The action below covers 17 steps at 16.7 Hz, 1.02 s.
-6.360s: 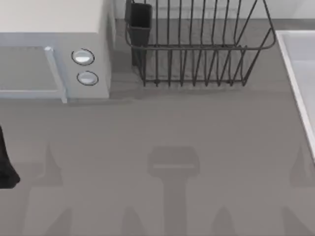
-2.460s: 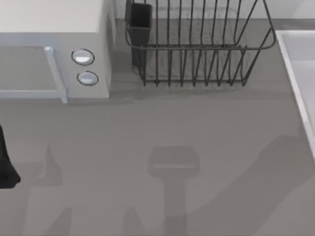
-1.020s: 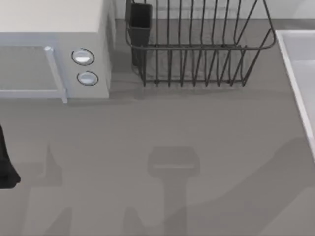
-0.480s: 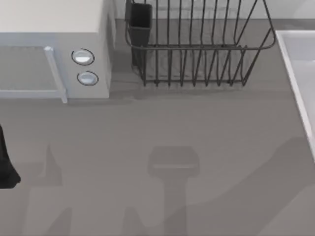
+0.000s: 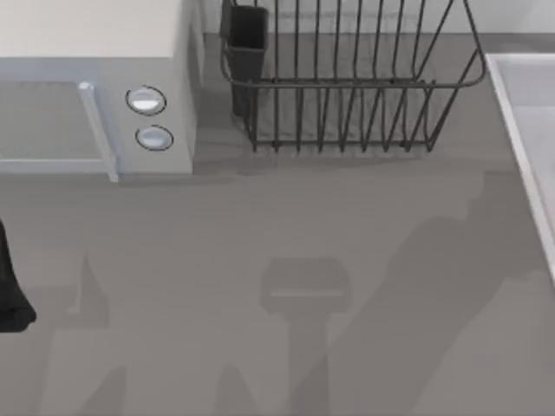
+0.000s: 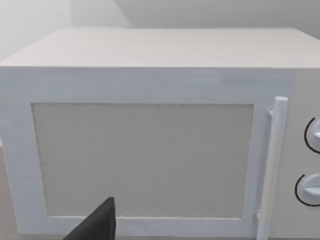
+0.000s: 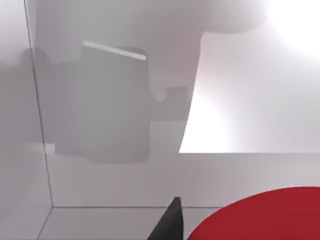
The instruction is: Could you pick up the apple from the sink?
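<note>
From the right wrist view, a dark fingertip of the right claw (image 7: 170, 222) pokes in just beside the apple (image 7: 265, 215), a smooth red curve lying low inside the sink (image 7: 115, 175); I cannot tell how wide this claw stands, nor whether the finger touches the fruit. The pale basin walls there carry a blocky grey shadow. From above, the sink's whitish rim (image 5: 520, 130) runs along the desk's right edge, and a long slanting shadow crosses the grey desk (image 5: 260, 225) toward it. The dish rack (image 5: 347, 82) stands at the back, the white microwave (image 5: 95, 113) at the back left. The left arm (image 5: 10, 290) sits parked at the left edge; its wrist view faces the microwave's door (image 6: 142, 160) and shows one dark finger (image 6: 97, 225), its spread impossible to judge.
</note>
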Each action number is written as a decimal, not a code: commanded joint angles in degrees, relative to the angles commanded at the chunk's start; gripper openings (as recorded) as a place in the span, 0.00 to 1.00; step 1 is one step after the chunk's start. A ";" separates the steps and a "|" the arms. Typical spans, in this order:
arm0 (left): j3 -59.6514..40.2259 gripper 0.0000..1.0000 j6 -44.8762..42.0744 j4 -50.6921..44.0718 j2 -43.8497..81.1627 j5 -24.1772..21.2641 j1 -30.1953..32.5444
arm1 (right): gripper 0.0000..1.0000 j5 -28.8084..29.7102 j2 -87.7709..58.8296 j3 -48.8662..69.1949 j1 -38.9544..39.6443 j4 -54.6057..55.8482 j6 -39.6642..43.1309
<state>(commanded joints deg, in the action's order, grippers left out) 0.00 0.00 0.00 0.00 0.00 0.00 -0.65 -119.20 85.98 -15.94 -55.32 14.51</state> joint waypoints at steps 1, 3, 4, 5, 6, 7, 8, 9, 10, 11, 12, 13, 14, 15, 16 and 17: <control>0.00 1.00 0.00 0.00 0.00 0.00 0.00 | 0.00 -0.01 1.48 2.76 -0.02 -4.74 0.04; 0.00 1.00 0.00 0.00 0.00 0.00 0.00 | 0.00 -0.04 4.54 7.93 -0.03 -13.37 0.09; 0.00 1.00 0.00 0.00 0.00 0.00 0.00 | 0.00 -0.05 6.01 10.21 -0.03 -16.91 0.11; 0.00 1.00 0.00 0.00 0.00 0.00 0.00 | 0.00 -0.05 7.36 12.22 -0.02 -19.86 0.12; 0.00 1.00 0.00 0.00 0.00 0.00 0.00 | 0.00 -0.06 8.54 13.89 -0.01 -22.18 0.12; 0.00 1.00 0.00 0.00 0.00 0.00 0.00 | 0.00 -0.07 9.52 15.22 0.01 -23.92 0.12; 0.00 1.00 0.00 0.00 0.00 0.00 0.00 | 0.00 -0.07 10.18 16.09 0.02 -25.01 0.11; 0.00 1.00 0.00 0.00 0.00 0.00 0.00 | 0.00 -0.07 10.51 16.51 0.03 -25.53 0.11; 0.00 1.00 0.00 0.00 0.00 0.00 0.00 | 0.00 -0.07 10.51 16.52 0.03 -25.54 0.11; 0.00 1.00 0.00 0.00 0.00 0.00 0.00 | 0.00 -0.07 10.51 16.52 0.03 -25.54 0.11; 0.00 1.00 0.00 0.00 0.00 0.00 0.00 | 0.00 -0.07 10.51 16.52 0.03 -25.54 0.11; 0.00 1.00 0.00 0.00 0.00 0.00 0.00 | 0.00 -0.10 10.37 16.39 0.18 -25.41 0.01; 0.00 1.00 0.00 0.00 0.00 0.00 0.00 | 0.00 -0.10 10.30 16.47 0.31 -25.45 -0.13; 0.00 1.00 0.00 0.00 0.00 0.00 0.00 | 0.00 -0.09 9.94 16.86 0.98 -25.64 -0.80; 0.00 1.00 0.00 0.00 0.00 0.00 0.00 | 0.00 -0.06 9.32 17.55 2.24 -25.98 -2.07; 0.00 1.00 0.00 0.00 0.00 0.00 0.00 | 0.00 -0.02 8.51 18.45 4.12 -26.40 -3.94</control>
<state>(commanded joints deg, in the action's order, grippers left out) 0.00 0.00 0.00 0.00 0.00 0.00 -0.67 -110.69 104.43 -11.82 -81.72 10.57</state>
